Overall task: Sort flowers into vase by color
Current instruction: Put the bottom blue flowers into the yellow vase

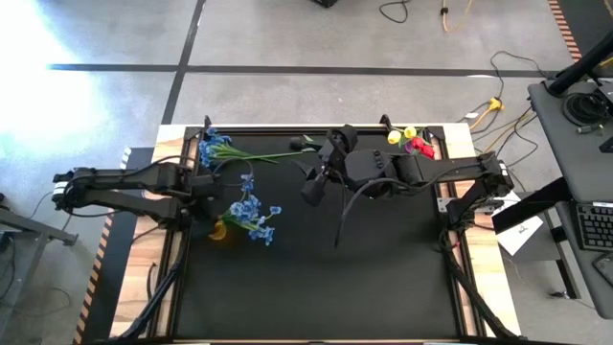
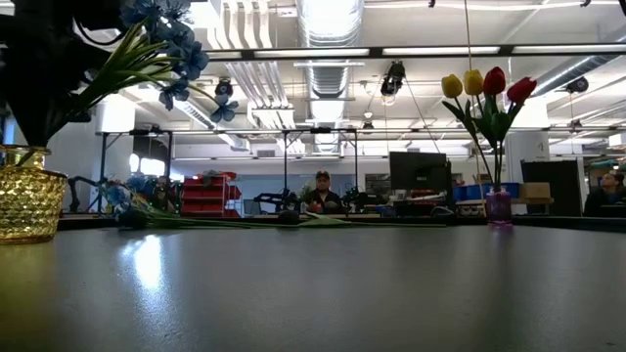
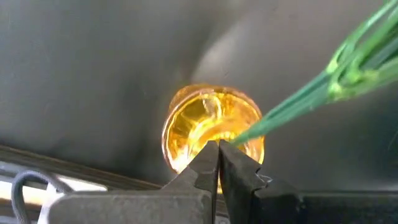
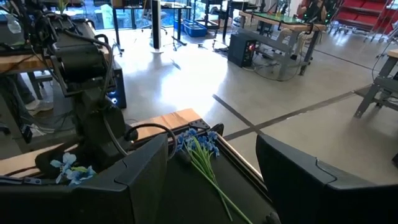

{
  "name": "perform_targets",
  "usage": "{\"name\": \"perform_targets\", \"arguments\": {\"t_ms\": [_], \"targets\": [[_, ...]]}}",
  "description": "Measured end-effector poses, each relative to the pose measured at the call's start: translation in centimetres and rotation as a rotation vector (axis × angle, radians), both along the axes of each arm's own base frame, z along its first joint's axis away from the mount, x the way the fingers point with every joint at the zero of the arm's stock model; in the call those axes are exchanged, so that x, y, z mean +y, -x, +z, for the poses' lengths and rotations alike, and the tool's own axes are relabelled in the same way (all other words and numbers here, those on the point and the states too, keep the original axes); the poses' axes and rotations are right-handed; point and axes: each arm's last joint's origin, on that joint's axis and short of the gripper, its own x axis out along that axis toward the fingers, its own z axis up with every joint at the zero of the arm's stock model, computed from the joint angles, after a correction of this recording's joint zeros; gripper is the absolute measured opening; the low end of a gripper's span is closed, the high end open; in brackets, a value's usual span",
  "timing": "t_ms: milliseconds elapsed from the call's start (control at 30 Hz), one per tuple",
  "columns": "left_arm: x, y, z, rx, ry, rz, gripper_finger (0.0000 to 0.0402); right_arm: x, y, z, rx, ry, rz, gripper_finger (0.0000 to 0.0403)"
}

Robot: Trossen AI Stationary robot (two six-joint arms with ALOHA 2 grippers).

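While left gripper (image 3: 217,163) pinches 1 stem (image 3: 298,106): 2 vases (image 2: 27,202), right gripper (image 4: 211,180) wide.

High view is looking straight down; low view is sitting at tabletop level; both are sharing the amber vase (image 1: 219,231).

From where I stand, nothing written can be read anywhere: no label, brand, number or sign shows legibly on the table, the arms, the vases or the gear in the room behind. A white sheet (image 1: 522,233) at about three o'clock off the table carries dark marks, too small to make out.
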Motion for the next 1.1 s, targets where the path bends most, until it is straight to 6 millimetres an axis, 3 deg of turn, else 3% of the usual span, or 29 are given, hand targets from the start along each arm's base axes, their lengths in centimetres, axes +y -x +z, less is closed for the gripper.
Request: {"name": "perform_targets", "arguments": {"t_ms": [500, 767, 933, 1100], "targets": [[0.1, -0.9, 0.1, -0.077, -0.008, -0.008, 0.0000, 0.0, 0.0, 0.0, 0.009, 0.009, 0.005, 0.0238], [0.0, -0.2, 3.2, -0.183, -0.034, -0.047, 0.0000, 0.0, 0.1, -0.3, 0.038, 0.011, 0.004, 0.0238], [-0.3, 1.0, 5.4, -0.326, -0.107, -0.267, 0.0009, 0.0, 0.1, -0.4, 0.049, 0.012, 0.003, 0.0238], [-0.6, 1.7, 6.0, -0.428, -0.170, -0.616, 0.0056, 0.0, 0.2, -0.3, 0.047, 0.012, 0.004, 0.0238]]}}
